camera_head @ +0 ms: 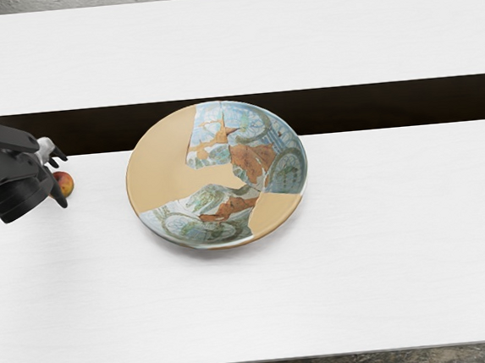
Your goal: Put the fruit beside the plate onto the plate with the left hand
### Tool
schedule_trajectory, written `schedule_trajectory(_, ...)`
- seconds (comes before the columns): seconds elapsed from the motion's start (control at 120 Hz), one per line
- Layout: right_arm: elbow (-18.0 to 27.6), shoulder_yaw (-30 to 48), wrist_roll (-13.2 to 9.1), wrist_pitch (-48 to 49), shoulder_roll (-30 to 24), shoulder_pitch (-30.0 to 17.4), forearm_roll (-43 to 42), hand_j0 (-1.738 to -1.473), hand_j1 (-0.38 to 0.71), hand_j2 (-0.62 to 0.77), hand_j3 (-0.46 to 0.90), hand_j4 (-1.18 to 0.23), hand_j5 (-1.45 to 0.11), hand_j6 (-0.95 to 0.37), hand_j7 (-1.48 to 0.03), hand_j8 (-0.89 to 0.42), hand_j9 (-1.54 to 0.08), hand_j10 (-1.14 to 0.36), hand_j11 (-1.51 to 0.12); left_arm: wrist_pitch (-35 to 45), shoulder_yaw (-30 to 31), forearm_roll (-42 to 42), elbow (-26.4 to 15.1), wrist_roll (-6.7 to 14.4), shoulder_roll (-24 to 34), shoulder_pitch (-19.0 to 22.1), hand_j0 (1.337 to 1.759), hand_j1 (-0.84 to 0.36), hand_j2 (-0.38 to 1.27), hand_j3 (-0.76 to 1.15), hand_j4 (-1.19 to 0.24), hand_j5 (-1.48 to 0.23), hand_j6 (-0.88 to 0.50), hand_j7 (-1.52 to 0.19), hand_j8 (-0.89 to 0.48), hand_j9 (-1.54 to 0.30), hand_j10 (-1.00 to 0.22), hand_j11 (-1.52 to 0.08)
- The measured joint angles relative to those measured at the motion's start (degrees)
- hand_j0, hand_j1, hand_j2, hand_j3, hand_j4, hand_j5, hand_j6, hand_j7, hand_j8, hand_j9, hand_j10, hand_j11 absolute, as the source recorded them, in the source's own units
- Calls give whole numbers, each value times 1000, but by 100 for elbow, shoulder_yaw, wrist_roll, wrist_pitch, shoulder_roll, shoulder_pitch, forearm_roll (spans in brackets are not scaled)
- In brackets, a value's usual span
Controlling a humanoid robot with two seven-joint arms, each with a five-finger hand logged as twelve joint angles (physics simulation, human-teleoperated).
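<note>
A small red and yellow fruit (64, 183) lies on the white table left of the plate (158, 168), a wide shallow dish with tan patches and blue-green and orange painting. My left hand (50, 171), black with a pale part, comes in from the left edge and sits right over the fruit's left side. Its dark fingertips (60, 199) reach around the fruit, partly hiding it. The view does not show whether they hold the fruit. The fruit sits about a hand's width from the plate's left rim.
A dark gap (389, 105) runs across the table behind the plate, with a second white surface (231, 47) beyond it. The plate's far rim overhangs this gap.
</note>
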Motion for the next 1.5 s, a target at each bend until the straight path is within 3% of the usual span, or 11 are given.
schedule_trajectory(0.4, 0, 0, 0, 0, 0, 0, 0, -1658, -328, -4, 0, -17, -23, -17, -23, -17, -23, -17, -23, 1, -18, 7, 4, 0, -62, 88, 1658, -74, 71, 0, -353, -459, -353, -459, -353, -459, -353, -459)
schedule_trajectory(0.508, 0, 0, 0, -1, 0, 0, 0, -1658, -328, -4, 0, -17, -23, -17, -23, -17, -23, -17, -23, -73, -28, -40, 3, 3, -62, 79, 1658, -260, 103, 0, -513, -656, -485, -655, -469, -661, -510, -661)
schedule_trajectory(0.567, 0, 0, 0, 0, 0, 1, 0, -1658, -328, -4, 0, -17, -23, -17, -23, -17, -23, -17, -22, -235, -34, -70, 4, 17, -61, 53, 1657, -324, 166, 0, -612, -760, -340, -814, -473, -767, -598, -783)
schedule_trajectory(0.642, 0, 0, 0, 0, 0, 0, 1, -1658, -328, -4, 0, -17, -23, -17, -23, -17, -23, -17, -23, -342, -33, -127, 4, 31, -61, 31, 1655, -394, 235, 0, -711, -846, -213, -975, -354, -901, -684, -897)
schedule_trajectory(0.725, 0, 0, 0, 0, 0, 1, 0, -1658, -328, -4, 0, -17, -23, -17, -23, -17, -23, -17, -23, -430, -45, -184, -3, 23, -46, -23, 1653, -407, 280, 0, -699, -944, -327, -1001, -345, -977, -665, -986)
schedule_trajectory(0.9, 0, 0, 0, 0, 0, -1, 0, -1658, -328, -4, 0, -17, -22, -17, -22, -17, -22, -17, -22, -1015, -125, -291, -30, 18, 294, -468, 1650, -434, 404, 0, -642, -1084, -276, -1101, -316, -1105, -637, -1101)
schedule_trajectory(0.975, 0, 0, 0, 0, 0, -1, 0, -1658, -328, -4, 0, -17, -22, -17, -22, -17, -22, -17, -22, -1560, -275, -334, -34, 33, 728, -865, 1648, -447, 452, 0, -632, -1101, -264, -1114, -311, -1129, -650, -1133)
schedule_trajectory(1.133, 0, 0, 0, 0, 0, -1, 0, -1658, -328, -4, 0, -17, -23, -17, -23, -17, -23, -17, -23, -2122, -973, -617, -31, 51, 1058, -980, 1649, -439, 460, 0, -632, -1123, -267, -1139, -304, -1165, -658, -1161)
schedule_trajectory(1.275, 0, 0, 0, 0, 0, 0, 0, -1658, -328, -4, 0, -17, -23, -17, -23, -17, -23, -17, -23, -2447, -1973, -749, -23, 55, 1039, -950, 1649, -431, 459, 0, -630, -1134, -263, -1156, -290, -1185, -650, -1170)
schedule_trajectory(1.5, 0, 0, 0, 0, 0, -1, 0, -1658, -328, -4, 0, -17, -23, -17, -23, -17, -23, -17, -23, -2604, -2813, -730, -18, 56, 628, -748, 1649, -439, 488, 0, -627, -1138, -251, -1171, -280, -1207, -650, -1178)
